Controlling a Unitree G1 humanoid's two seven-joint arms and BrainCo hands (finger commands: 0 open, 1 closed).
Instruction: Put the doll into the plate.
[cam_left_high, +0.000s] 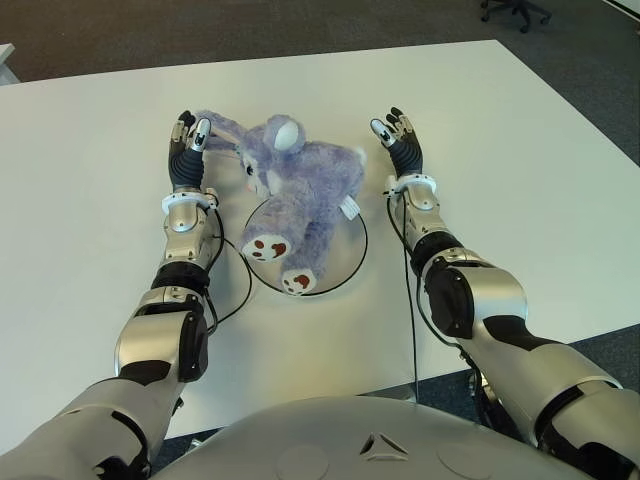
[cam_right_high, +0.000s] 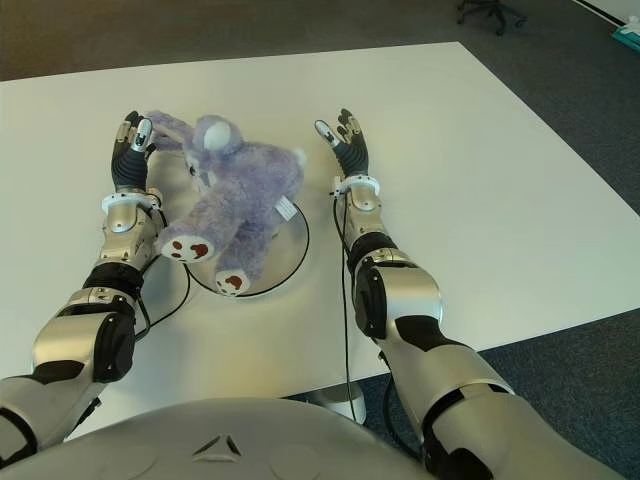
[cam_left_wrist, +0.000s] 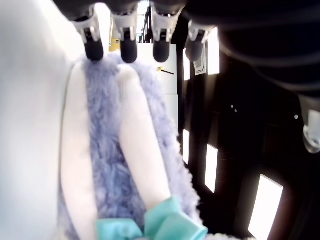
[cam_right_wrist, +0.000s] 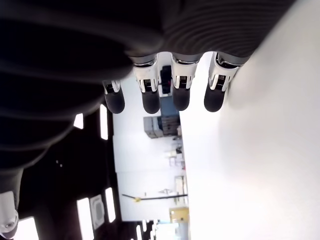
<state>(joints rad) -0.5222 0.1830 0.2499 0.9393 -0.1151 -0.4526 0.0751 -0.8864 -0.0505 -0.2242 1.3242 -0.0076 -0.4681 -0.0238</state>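
A purple plush doll (cam_left_high: 300, 190) lies across a round plate (cam_left_high: 352, 262) with a dark rim, set on a white table (cam_left_high: 520, 180) between the two arms and nearer the table's front edge than its far one. The doll's body and legs lie over the plate, its two feet with dark red paw marks pointing toward the front edge, one at the plate's left rim and the other at its front rim. Its head and long ears reach out past the plate's rim toward the table's left side, and a teal bow (cam_left_wrist: 155, 225) shows at the base of the ears in the left wrist view. The left hand (cam_left_high: 188, 148) is just beside the tip of one ear, its fingers (cam_left_wrist: 128, 49) extended and straight, their tips over the ear's end without closing on it; whether they touch the fur cannot be told. The right hand (cam_left_high: 398, 138) stands on the other side of the doll, apart from it, near the plate's right rim, with its fingers (cam_right_wrist: 150, 100) stretched out side by side and holding nothing. A dark cable runs along each forearm.
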